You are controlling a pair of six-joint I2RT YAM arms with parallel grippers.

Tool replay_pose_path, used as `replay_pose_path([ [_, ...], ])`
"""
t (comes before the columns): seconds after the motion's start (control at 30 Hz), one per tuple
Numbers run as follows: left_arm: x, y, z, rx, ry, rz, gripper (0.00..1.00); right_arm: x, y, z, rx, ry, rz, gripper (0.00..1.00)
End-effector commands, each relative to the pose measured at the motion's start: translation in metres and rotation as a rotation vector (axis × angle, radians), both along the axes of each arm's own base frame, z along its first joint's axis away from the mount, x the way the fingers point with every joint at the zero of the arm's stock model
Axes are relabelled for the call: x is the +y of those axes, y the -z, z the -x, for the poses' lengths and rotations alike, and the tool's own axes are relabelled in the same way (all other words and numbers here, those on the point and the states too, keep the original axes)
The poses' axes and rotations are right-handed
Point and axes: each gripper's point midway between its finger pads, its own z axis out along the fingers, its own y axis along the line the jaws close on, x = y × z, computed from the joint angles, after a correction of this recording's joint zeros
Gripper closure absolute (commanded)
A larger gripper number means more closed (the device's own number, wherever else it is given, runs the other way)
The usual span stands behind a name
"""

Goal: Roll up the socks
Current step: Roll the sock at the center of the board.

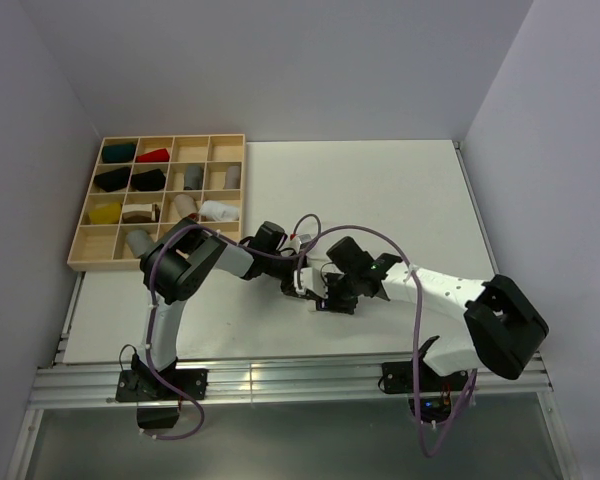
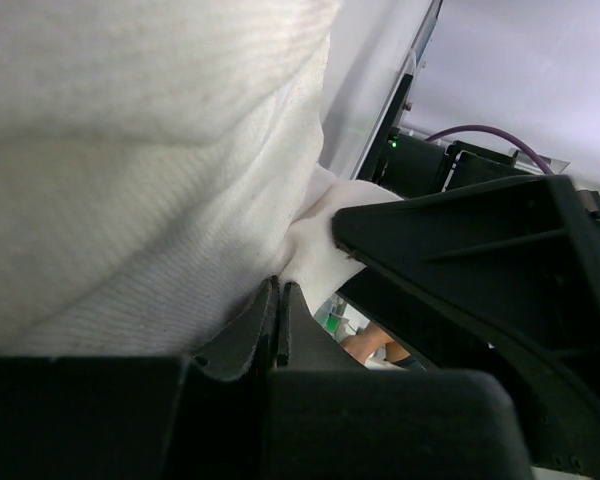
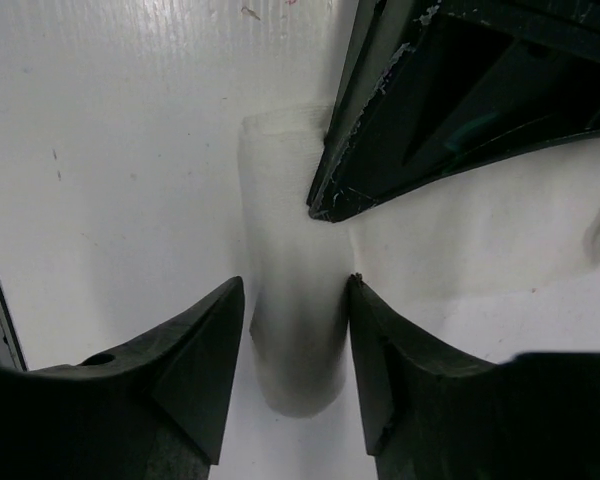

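Note:
A plain white sock [image 3: 295, 340] lies on the white table as a soft tube, its rounded end toward the right wrist camera. My right gripper [image 3: 295, 285] is open and straddles it: the right fingertip touches its side and the left stands a little off. The far end of the sock sits under my left gripper's black fingers [image 3: 430, 110]. In the left wrist view the sock's ribbed fabric [image 2: 130, 150] fills the upper left, and my left gripper [image 2: 278, 290] is shut, pinching that fabric at its tips. Both grippers meet mid-table [image 1: 310, 290].
A wooden compartment tray [image 1: 160, 137] stands at the back left, with rolled cloth bundles in red, yellow, green, black, grey and white. The right gripper's black body [image 2: 480, 250] is close beside the left one. Cables loop over both arms.

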Motion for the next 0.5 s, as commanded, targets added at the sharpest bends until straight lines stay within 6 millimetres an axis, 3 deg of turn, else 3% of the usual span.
replay_pose_path([
  [0.0, 0.011, 0.032, 0.002, 0.006, -0.018, -0.096, 1.0, 0.004, 0.008, -0.003, -0.01, 0.003, 0.009, 0.48],
  [0.23, 0.01, 0.031, 0.003, 0.003, -0.006, -0.086, 1.0, 0.005, 0.019, -0.002, 0.03, 0.011, 0.034, 0.58],
  [0.37, 0.01, 0.029, -0.004, -0.048, -0.017, -0.099, 1.0, 0.01, 0.019, 0.006, 0.118, 0.004, 0.024, 0.76],
  [0.47, 0.008, 0.023, -0.017, -0.135, -0.053, -0.111, 0.94, 0.007, 0.023, 0.014, 0.245, -0.001, 0.059, 0.81],
])
